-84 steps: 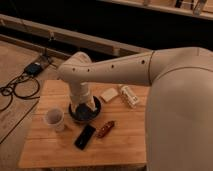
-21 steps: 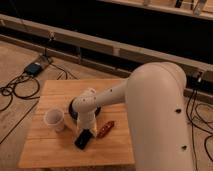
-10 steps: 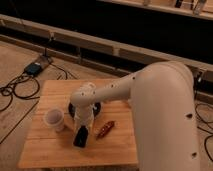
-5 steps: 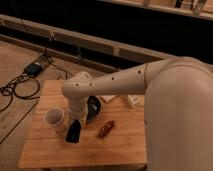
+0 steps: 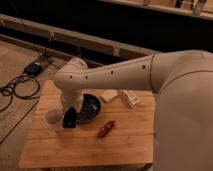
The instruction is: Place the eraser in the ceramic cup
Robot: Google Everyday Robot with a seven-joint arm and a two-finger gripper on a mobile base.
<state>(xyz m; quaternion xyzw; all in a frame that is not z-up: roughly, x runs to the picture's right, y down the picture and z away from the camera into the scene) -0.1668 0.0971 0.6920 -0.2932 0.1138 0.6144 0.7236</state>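
Fig.: gripper (image 5: 69, 113) clamps eraser (image 5: 70, 120), long axis approx. upright, just right of ceramic cup (image 5: 53, 119). You need a short leftward shift over its rim.

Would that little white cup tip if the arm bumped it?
Possibly: the cup looks small, so probably light. The smooth wooden table may let it slide instead. The claw, gripping the eraser, hangs close beside it.

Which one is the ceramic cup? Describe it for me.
On the wooden table, look toward the picture's left, just left of the dark bowl. The ceramic cup stands there beside the claw: small, plain white and narrow, unlike the wide dark bowl.
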